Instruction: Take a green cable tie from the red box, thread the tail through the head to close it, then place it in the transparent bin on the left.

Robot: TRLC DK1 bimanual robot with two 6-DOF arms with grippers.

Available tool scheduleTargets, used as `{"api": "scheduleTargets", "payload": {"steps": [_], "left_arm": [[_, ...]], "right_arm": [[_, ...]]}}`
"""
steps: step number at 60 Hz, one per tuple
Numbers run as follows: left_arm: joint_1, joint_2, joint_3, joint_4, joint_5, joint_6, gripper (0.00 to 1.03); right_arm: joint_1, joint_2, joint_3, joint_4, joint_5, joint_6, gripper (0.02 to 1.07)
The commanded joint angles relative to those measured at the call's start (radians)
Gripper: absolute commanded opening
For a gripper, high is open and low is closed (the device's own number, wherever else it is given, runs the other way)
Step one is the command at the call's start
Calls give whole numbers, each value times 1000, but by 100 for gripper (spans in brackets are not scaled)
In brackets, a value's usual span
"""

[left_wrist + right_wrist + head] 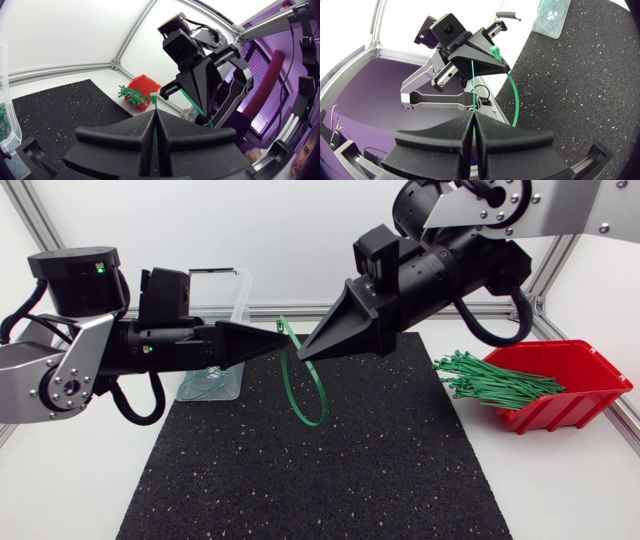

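Left pincer [272, 340], clamped on the head end of the green cable tie [285, 375], should hold steady while the right pincer [306, 352] (closed on the tail) brings the free tip to the head and threads it in, keeping the loop hanging above the black mat [300, 480] untwisted.

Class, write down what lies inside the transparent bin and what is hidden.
Looped green cable ties lie at the near end of the transparent bin. The left arm crosses its middle, hiding whatever lies there.
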Motion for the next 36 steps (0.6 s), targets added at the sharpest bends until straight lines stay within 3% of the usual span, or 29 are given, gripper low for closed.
{"api": "scheduleTargets", "payload": {"steps": [1,36], "left_arm": [[-9,-18,-28,18,-9,4,3],[-12,-38,-63,73,-51,26,3]], "right_arm": [[12,29,12,-21,-21,26,7],[5,74,-22,-17,-82,23,7]]}}
